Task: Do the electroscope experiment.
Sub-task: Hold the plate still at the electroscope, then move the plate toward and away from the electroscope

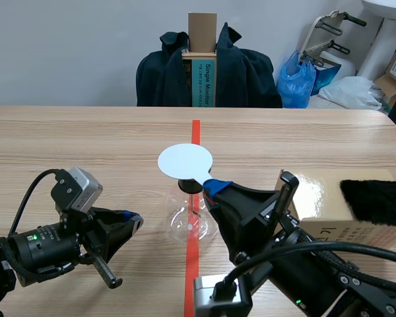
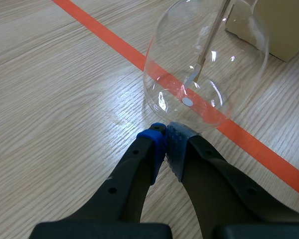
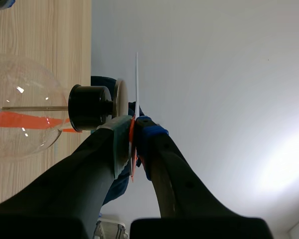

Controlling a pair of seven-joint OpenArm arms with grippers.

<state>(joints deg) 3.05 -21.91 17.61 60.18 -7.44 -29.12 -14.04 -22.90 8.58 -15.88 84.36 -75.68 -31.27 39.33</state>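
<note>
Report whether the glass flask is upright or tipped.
Upright: the glass flask sits base-down on the table, black stopper on top, with the white disc above it pinched in the right gripper.

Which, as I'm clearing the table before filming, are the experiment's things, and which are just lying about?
Job in hand: glass electroscope flask; white disc, held in the right gripper; probably the black fur pad on the cardboard box.
Lying about: dark jacket; blue bag, both at the back.
</note>
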